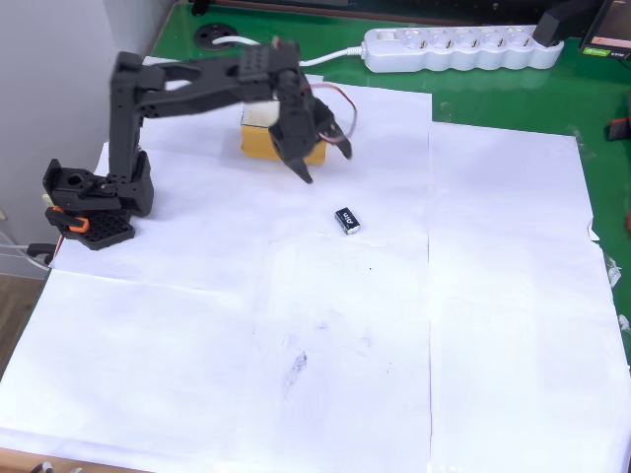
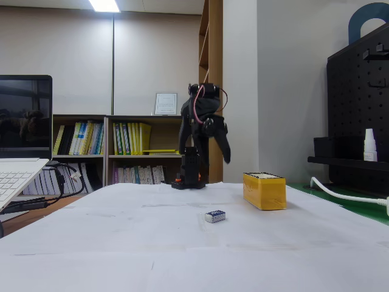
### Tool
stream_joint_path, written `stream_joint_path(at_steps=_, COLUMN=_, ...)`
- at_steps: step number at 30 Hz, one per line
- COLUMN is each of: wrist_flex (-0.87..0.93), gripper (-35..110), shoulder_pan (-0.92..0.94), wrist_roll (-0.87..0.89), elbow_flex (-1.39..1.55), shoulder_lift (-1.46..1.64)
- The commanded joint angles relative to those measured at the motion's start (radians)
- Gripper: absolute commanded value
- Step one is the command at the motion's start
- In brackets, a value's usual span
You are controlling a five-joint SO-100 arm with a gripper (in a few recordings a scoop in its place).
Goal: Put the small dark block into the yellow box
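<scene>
We see the black arm (image 1: pixel 187 89) raised off the table, elbow bent, its gripper (image 1: pixel 320 163) pointing down with the jaws parted and nothing between them. The small dark block (image 1: pixel 346 220) lies flat on the white paper (image 1: pixel 493 296), apart from the gripper and below it in the overhead view. The yellow box (image 2: pixel 264 190) sits partly behind the gripper; we cannot tell its contents.

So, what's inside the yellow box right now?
Can't tell: the end effector and arm cover most of the yellow box from above, and the side view shows only its walls. The small dark block lies outside on the paper.
</scene>
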Motion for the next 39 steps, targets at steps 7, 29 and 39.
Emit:
stream_joint_path(at_steps=7, wrist_flex=-0.035, gripper=28, shoulder_pan=-0.002, wrist_roll=-0.029, elbow_flex=0.196, shoulder_lift=0.133)
stream_joint_path(at_steps=29, wrist_flex=-0.081, gripper=25, shoulder_pan=-0.029, wrist_roll=-0.067, elbow_flex=0.311, shoulder_lift=0.331)
stream_joint_path(at_steps=39, wrist_flex=-0.080, gripper=25, shoulder_pan=-0.025, wrist_roll=-0.081, elbow_flex=0.374, shoulder_lift=0.407)
